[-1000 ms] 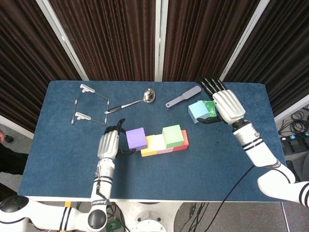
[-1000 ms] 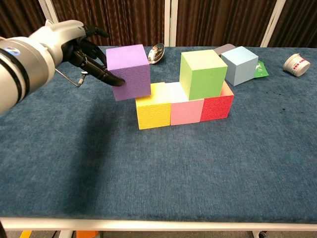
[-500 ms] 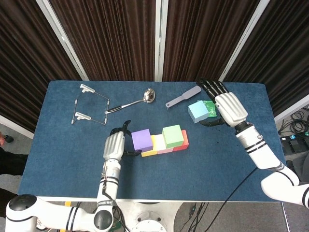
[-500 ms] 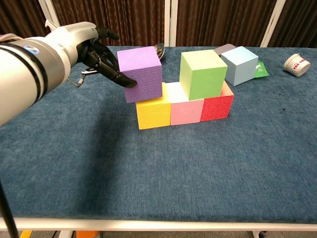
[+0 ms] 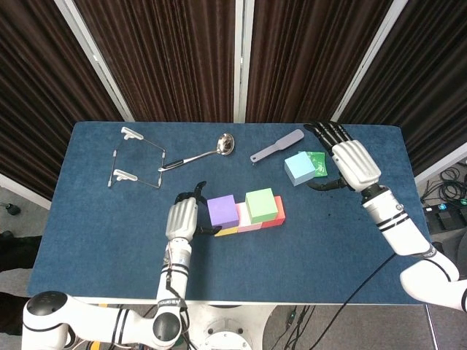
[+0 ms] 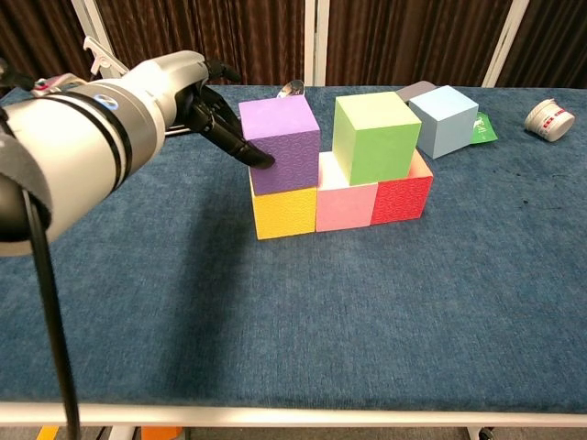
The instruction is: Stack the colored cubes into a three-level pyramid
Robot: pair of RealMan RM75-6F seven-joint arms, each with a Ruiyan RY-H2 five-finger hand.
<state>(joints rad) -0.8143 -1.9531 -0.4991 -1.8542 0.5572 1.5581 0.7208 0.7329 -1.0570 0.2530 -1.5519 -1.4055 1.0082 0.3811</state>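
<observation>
A blue-covered table point(image 5: 87, 240) spans both views, with wide bare cloth along its near edge and on its left and right sides, while the objects sit in the middle and far half. At centre stands a row of three cubes touching side by side: yellow cube point(image 6: 284, 210) on the left, pink cube point(image 6: 346, 203) in the middle, red cube point(image 6: 402, 196) on the right. On the second level, the purple cube point(image 6: 282, 143) rests over the yellow one, its faces roughly square with the row and overhanging a little to the left, and the green cube point(image 6: 376, 136) sits over the pink-red seam; a narrow gap separates the two upper cubes. The left robot hand point(image 5: 184, 217) is just left of the purple cube, dark fingertips point(image 6: 253, 154) pressed on its near and far faces in a grip. The light blue cube point(image 5: 300, 168) lies far right of the stack, turned slightly askew, beside a green packet point(image 5: 319, 161). The right robot hand point(image 5: 354, 162) hovers just right of that cube, fingers spread wide and holding nothing. Along the far side lie a wire rack point(image 5: 136, 157) at left, a metal ladle point(image 5: 198, 153) with its long handle running leftward and toward the near side, and a grey spatula point(image 5: 277, 145) angled toward the far right. A small white cup point(image 6: 550, 118) lies on its side at the far right edge.
</observation>
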